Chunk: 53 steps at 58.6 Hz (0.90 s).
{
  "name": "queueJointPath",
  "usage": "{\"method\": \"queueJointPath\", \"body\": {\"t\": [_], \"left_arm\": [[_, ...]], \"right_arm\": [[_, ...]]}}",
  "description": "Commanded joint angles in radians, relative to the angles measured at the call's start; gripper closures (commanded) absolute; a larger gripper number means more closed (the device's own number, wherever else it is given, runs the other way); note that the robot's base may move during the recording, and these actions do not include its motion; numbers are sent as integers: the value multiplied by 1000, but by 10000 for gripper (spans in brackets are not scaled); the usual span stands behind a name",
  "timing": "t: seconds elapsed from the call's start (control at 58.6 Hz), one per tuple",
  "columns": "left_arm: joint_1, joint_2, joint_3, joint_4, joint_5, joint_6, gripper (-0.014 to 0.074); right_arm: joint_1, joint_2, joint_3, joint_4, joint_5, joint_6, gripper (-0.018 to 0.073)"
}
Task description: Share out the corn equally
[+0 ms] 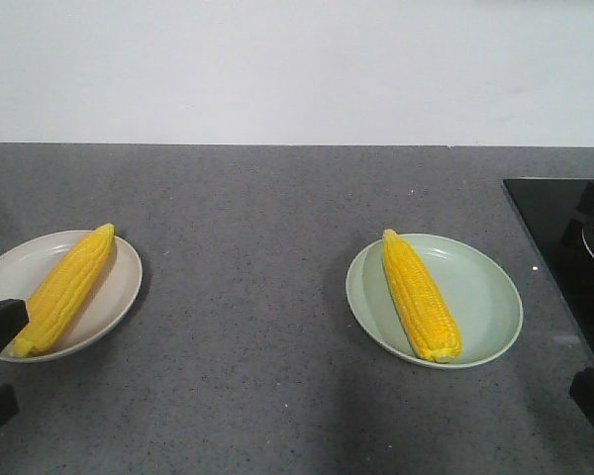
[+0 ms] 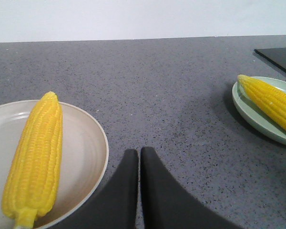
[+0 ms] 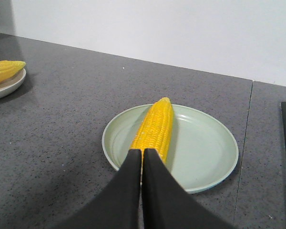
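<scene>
a: left side first, a bright-yellow corn cob (image 1: 64,288) lies on the round cream plate (image 1: 119,297), and the left tool (image 2: 139,157) sits clenched, holding nothing, just beside that plate over the speckled grey bench (image 1: 247,327).

b: right side, the second yellow cob (image 1: 420,294) lies on the pale green plate (image 1: 485,297); the right tool (image 3: 142,155) is clenched too, empty. one each, looks shared out; next i'd guess just a retreat.

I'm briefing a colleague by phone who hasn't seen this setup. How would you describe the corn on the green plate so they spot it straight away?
Start at the black cooktop set into the grey counter's right side. Just left of it sits a pale green plate, and the corn lies on its left half, pointed tip away from the robot. The other cob rests on a cream plate at the far left.
</scene>
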<state>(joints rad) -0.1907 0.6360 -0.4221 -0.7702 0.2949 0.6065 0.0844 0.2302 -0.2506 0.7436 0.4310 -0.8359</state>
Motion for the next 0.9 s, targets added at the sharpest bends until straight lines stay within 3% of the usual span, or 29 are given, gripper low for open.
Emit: {"method": "queueJointPath", "body": {"t": [0.0, 0.478, 0.546, 0.887], "left_arm": [[3, -4, -25, -26, -44, 5, 603], [3, -5, -23, -21, -44, 5, 602], [3, -21, -9, 22, -59, 13, 602], [3, -324, 338, 34, -285, -24, 602]], "right_arm": [[-4, 9, -28, 23, -59, 0, 564], [-4, 9, -28, 23, -59, 0, 564], [-4, 9, -28, 23, -59, 0, 564], [-4, 9, -28, 23, -59, 0, 564]]}}
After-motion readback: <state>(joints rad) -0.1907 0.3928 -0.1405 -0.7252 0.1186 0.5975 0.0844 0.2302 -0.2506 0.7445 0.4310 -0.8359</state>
